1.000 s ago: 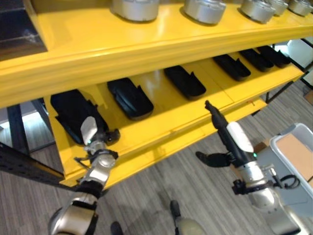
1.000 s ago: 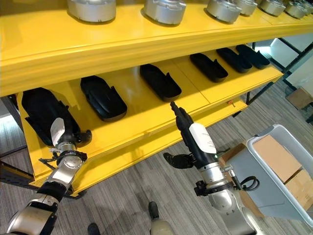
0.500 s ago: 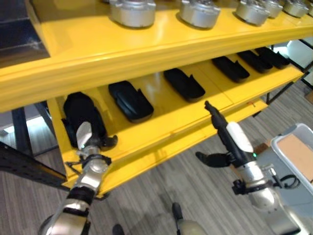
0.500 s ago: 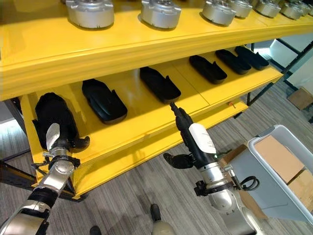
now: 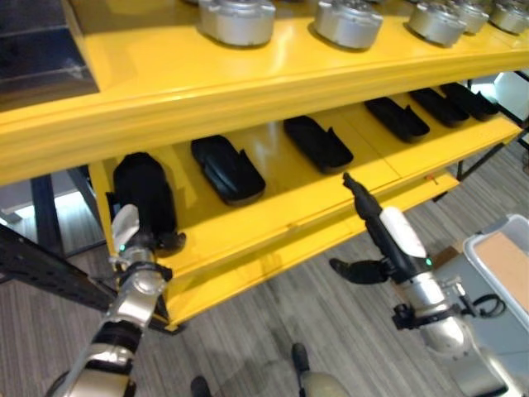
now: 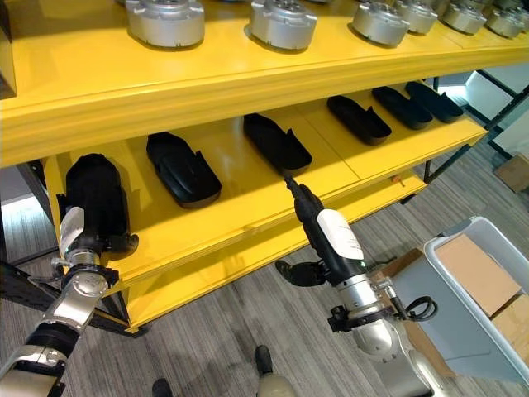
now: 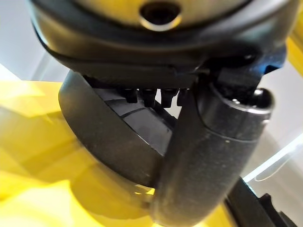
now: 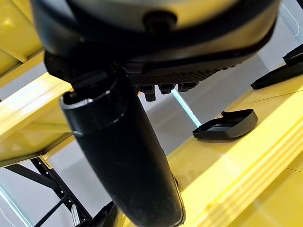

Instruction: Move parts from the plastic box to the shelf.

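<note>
The left hand (image 5: 132, 241) has straightened the black part (image 5: 144, 198) on the lower shelf (image 5: 273, 203) at nine o'clock — thumb and fingers spread at its near end. Placement looks nearly finished. The right hand (image 5: 374, 223) hovers, fingers straight — holding nothing.

Grey wood-plank floor (image 6: 207, 347) under a black metal frame (image 5: 41, 260), beside cardboard boxes (image 6: 475, 273).

Lower shelf (image 6: 248, 211): bare yellow gaps between black parts (image 6: 183, 169), wide enough for hand entry. Upper shelf (image 6: 207, 78) overhangs, limits headroom. Metal parts (image 6: 165, 18) crowd upper shelf. Grey box (image 6: 488, 289) blocks the robot's right floor side.
</note>
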Tool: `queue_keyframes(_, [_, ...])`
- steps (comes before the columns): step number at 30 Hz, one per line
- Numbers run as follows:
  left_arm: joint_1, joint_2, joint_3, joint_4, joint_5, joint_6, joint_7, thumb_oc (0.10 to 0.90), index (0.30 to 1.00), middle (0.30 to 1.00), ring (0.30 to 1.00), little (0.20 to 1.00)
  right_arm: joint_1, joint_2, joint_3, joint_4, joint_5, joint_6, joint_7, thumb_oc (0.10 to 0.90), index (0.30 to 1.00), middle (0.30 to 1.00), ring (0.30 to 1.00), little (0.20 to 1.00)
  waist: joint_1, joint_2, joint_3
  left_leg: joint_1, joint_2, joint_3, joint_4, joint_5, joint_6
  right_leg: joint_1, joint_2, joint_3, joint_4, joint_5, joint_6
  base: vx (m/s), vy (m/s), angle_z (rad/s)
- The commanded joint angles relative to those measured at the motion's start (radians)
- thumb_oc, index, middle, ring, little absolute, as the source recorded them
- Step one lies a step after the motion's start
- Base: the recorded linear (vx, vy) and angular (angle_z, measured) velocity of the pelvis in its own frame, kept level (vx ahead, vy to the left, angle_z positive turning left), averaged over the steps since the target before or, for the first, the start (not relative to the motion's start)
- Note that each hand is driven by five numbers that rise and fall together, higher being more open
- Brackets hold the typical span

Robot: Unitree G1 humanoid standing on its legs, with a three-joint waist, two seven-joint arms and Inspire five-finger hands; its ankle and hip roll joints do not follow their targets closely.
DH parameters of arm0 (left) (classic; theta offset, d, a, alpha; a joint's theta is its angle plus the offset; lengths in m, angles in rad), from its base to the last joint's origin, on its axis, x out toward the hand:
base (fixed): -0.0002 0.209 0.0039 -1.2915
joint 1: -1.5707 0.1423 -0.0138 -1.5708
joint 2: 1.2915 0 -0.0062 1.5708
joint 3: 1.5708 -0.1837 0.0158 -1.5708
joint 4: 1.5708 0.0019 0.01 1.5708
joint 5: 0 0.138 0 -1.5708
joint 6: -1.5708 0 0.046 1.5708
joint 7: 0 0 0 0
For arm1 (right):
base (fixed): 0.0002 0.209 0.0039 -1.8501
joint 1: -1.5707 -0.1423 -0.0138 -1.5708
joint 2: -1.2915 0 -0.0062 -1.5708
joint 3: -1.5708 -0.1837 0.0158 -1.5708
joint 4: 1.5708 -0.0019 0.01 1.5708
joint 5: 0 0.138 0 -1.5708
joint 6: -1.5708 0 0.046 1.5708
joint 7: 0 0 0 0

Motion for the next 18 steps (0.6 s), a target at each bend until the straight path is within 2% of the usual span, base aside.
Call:
queue_keyframes(1, [-0.146, 0.045, 0.059, 0.042, 0.003, -0.046, 0.060, 0.900, 1.000, 1.000, 1.000, 1.000, -0.080, -0.013, -0.118, -0.090, 0.010, -0.064, -0.041, 0.900, 1.000, 1.000, 1.000, 1.000, 0.016, 0.031, -0.006, 0.114, -0.025, 0.020, -0.002, -0.082, 0.057, 0.091, 0.003, -0.008, 0.004, -0.061, 0.015, 0.00, 0.000, 0.00])
queue_keyframes(8, [-0.142, 0.007, 0.078, 0.006, -0.064, -0.069, 0.067, 0.900, 1.000, 1.000, 1.000, 1.000, -0.077, -0.013, -0.125, -0.093, 0.008, -0.058, -0.039, 0.900, 1.000, 1.000, 1.000, 1.000, 0.013, 0.031, -0.010, 0.119, -0.025, 0.020, -0.002, -0.084, 0.057, 0.094, 0.004, -0.005, 0.004, -0.063, 0.013, 0.00, 0.000, 0.00])
queue_keyframes(18, [-0.105, -0.048, 0.121, -0.201, -0.162, -0.115, 0.082, 0.900, 1.000, 1.000, 1.000, 1.000, -0.098, -0.002, -0.133, -0.084, 0.006, -0.042, -0.035, 0.900, 1.000, 1.000, 1.000, 1.000, 0.020, 0.038, -0.021, 0.122, -0.026, 0.012, -0.002, -0.086, 0.059, 0.105, 0.001, -0.010, 0.003, -0.064, 0.011, 0.00, 0.000, 0.00])
